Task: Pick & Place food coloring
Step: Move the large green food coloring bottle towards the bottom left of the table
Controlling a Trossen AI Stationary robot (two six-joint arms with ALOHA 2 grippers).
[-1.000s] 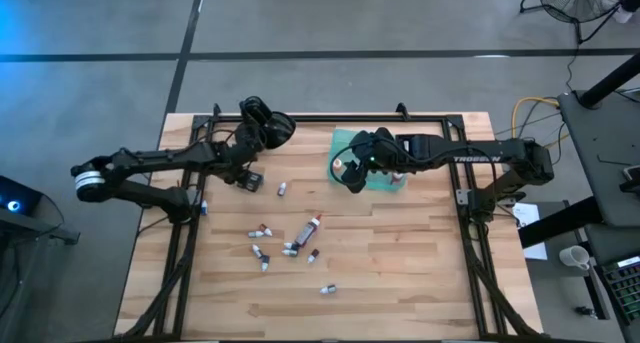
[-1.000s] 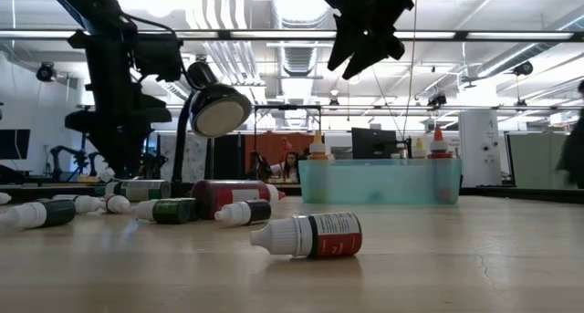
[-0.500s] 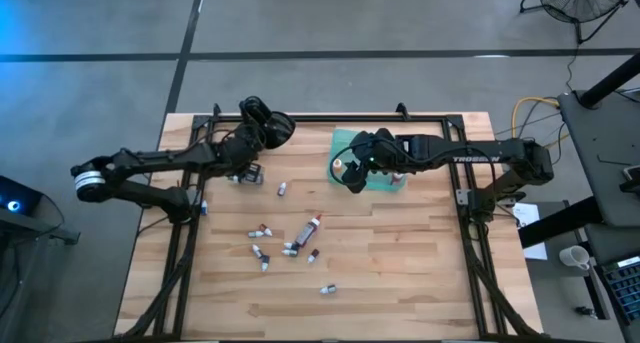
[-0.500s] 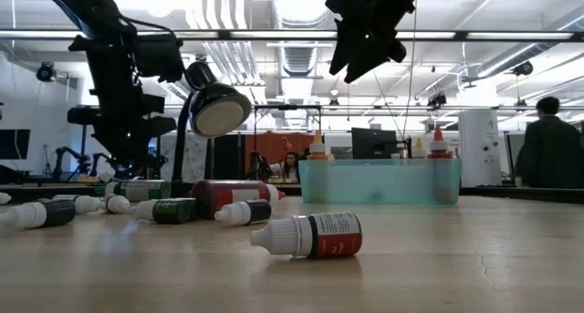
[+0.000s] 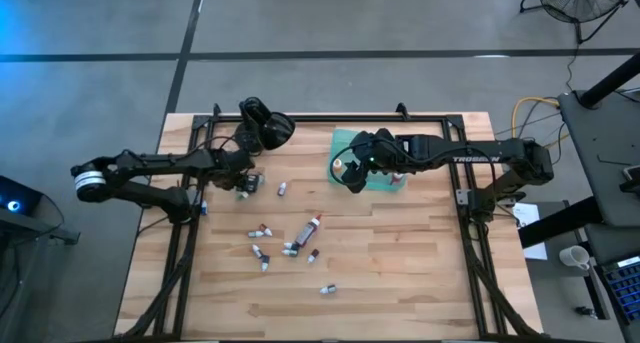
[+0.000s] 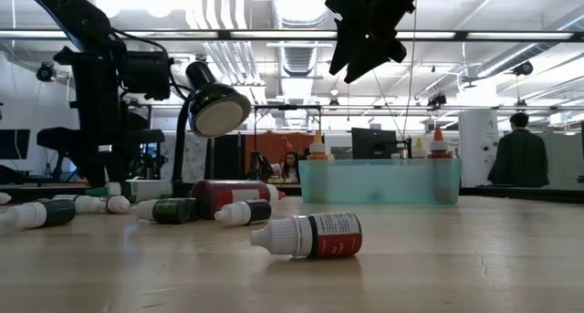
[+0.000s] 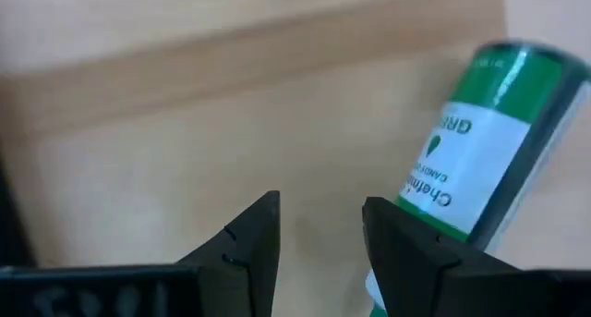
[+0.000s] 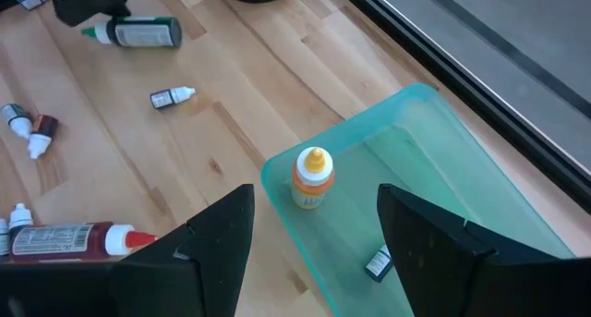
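Taking the high view as my clock face, with twelve at the table's far edge: closest to me, near six o'clock, a red-labelled bottle [image 6: 310, 235] lies on its side, alone. It is round and would likely roll at the slightest nudge.

Behind it, near the table's middle, a loose cluster of food coloring bottles [image 5: 290, 247] lies around a larger red bottle [image 5: 313, 226]. All are down flat and packed close, so I judge that fingers coming in for one could shove its neighbours.

At about ten o'clock from that cluster, the left gripper [image 7: 319, 229] sits low over the wood. Its fingers are partly spread with only bare table between them. The green-labelled bottle [image 7: 480, 151] lies just outside one finger; I cannot tell if they touch. My main worry is here. Closing now would pinch air, and a sideways correction could bat the bottle away. The black lamp head [image 5: 268, 125] stands just beyond, at twelve, within reach of a careless lift.

Farthest, at one o'clock, the right gripper [image 8: 325, 238] hangs spread wide and empty over the teal tray [image 8: 443, 160]. An orange-capped bottle [image 8: 312, 178] stands upright in it, with a small dark bottle [image 8: 379, 262] lying beside. A clumsy drop could topple the upright one, and both arms meeting there could clash.
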